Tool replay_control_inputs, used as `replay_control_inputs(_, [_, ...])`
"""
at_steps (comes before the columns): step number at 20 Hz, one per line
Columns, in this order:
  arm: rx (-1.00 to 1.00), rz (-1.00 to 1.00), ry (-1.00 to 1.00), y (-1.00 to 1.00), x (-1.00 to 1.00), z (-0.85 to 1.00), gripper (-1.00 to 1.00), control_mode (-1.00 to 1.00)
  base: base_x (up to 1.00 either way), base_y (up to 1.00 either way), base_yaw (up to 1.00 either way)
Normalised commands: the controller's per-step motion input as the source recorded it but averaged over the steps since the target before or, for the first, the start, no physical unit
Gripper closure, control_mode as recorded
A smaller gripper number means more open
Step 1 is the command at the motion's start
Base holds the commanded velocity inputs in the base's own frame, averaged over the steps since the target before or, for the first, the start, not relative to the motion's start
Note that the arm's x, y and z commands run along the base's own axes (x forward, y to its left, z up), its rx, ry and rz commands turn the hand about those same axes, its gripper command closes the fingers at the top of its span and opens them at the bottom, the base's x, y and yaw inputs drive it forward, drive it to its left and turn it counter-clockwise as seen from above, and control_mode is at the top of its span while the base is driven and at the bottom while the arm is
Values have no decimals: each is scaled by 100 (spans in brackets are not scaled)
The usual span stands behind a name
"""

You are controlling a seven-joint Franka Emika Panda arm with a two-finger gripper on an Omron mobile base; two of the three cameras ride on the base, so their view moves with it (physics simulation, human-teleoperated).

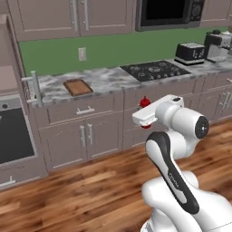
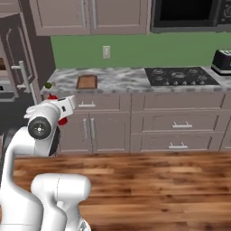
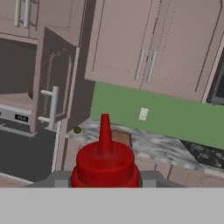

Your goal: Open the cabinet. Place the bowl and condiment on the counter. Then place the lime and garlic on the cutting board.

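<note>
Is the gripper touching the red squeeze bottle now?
Touching. In the hand view the red squeeze bottle stands upright between the two fingers of the gripper, which press its sides with no gap. The left base view shows the bottle carried clear of the counter.

the bench (image 1: 104,81) is a grey and white veined marble top that runs along the green wall, with taupe drawers and doors under it. the cutting board (image 1: 78,87) lies flat on it, toward the left part, its top bare. the lime (image 2: 48,85) sits on the bench near the left end, apart from the board. a black cooktop (image 1: 154,70) is set in the bench to the right of the board. further right a dark toaster (image 1: 190,53) stands on it, and beside that a coffee machine (image 1: 216,44)
</note>
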Motion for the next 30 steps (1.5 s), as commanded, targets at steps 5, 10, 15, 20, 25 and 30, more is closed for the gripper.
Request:
replay_control_inputs(5, [0,0,0,0,0,0,100,100,49,-31,6])
replay_control_inputs(10, [0,0,0,0,0,0,100,100,57,-15,10])
replay_control_inputs(15, [0,0,0,0,0,0,100,100,63,-16,10])
replay_control_inputs(20, [0,0,0,0,0,0,100,100,67,-28,7])
replay_control_inputs(25, [0,0,0,0,0,0,100,100,71,-31,8])
replay_control_inputs(30, [0,0,0,0,0,0,100,100,69,-30,9])
